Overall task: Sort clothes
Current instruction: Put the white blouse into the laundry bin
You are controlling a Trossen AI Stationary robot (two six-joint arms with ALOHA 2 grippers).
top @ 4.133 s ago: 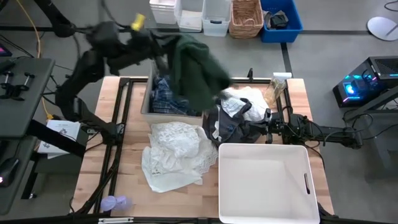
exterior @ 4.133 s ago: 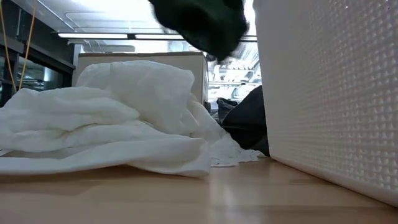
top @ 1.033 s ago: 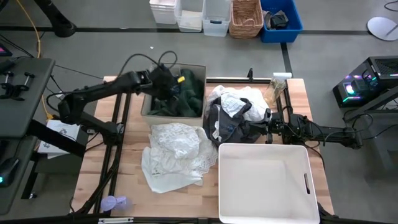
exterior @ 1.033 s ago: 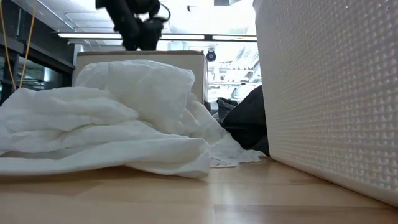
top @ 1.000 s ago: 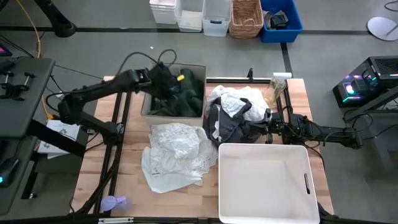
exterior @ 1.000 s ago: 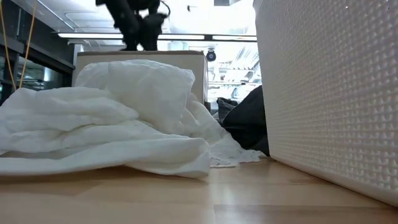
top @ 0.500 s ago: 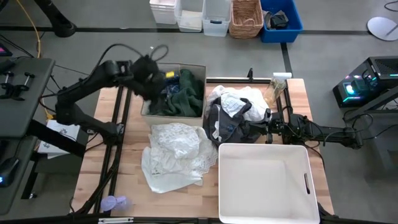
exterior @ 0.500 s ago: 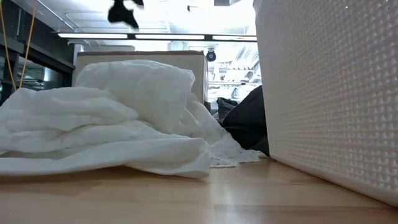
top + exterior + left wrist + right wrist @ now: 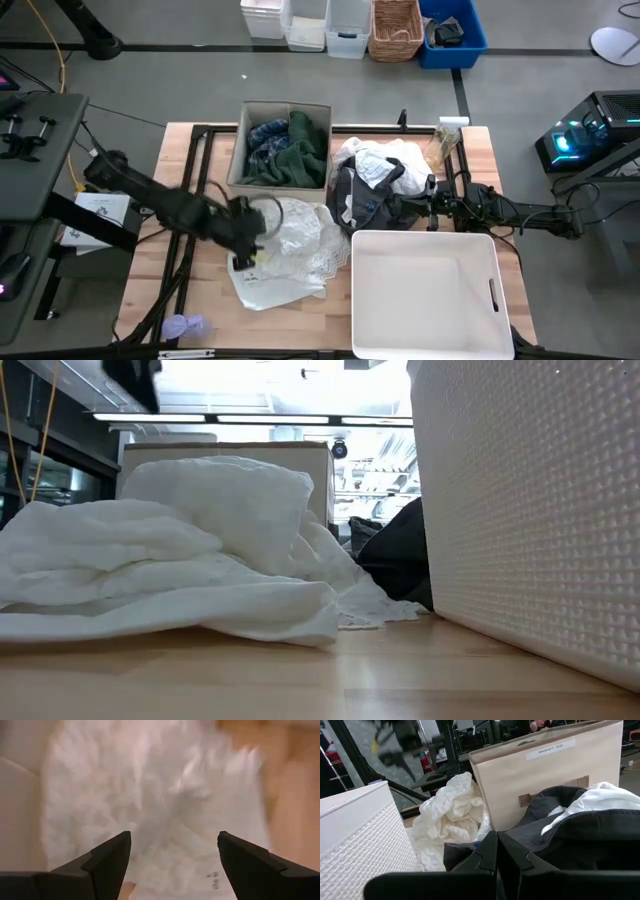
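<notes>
My left gripper [image 9: 243,240] hangs open above the left part of the white lacy pile [image 9: 285,248], which lies heaped on the table; in the left wrist view the lace [image 9: 165,795] lies below the spread fingers, untouched. The low view shows the gripper [image 9: 130,380] well above the pile [image 9: 190,550]. A plaid shirt [image 9: 265,138] and a dark green garment [image 9: 300,155] lie in the beige box [image 9: 240,180]. A black-grey garment [image 9: 362,200] with a white piece [image 9: 385,158] on it lies at centre right. My right gripper [image 9: 420,203] is shut at its right edge. My left gripper touches nothing. My right gripper points level toward the table's left edge, its shut fingers [image 9: 495,852] right against the black-grey garment [image 9: 570,835]; whether they touch it, I cannot tell.
A large white basket [image 9: 495,290] stands at the near right. A small lavender object [image 9: 185,325] lies at the near left edge. A clear bottle-like thing [image 9: 440,145] stands at the far right. Bins and a wicker basket [image 9: 396,28] sit on the floor beyond the table.
My left gripper has come down from above the beige box and swung toward the table's near edge, ending above the white lacy pile. The dark green garment has gone from my left gripper into the box beside the plaid shirt.
</notes>
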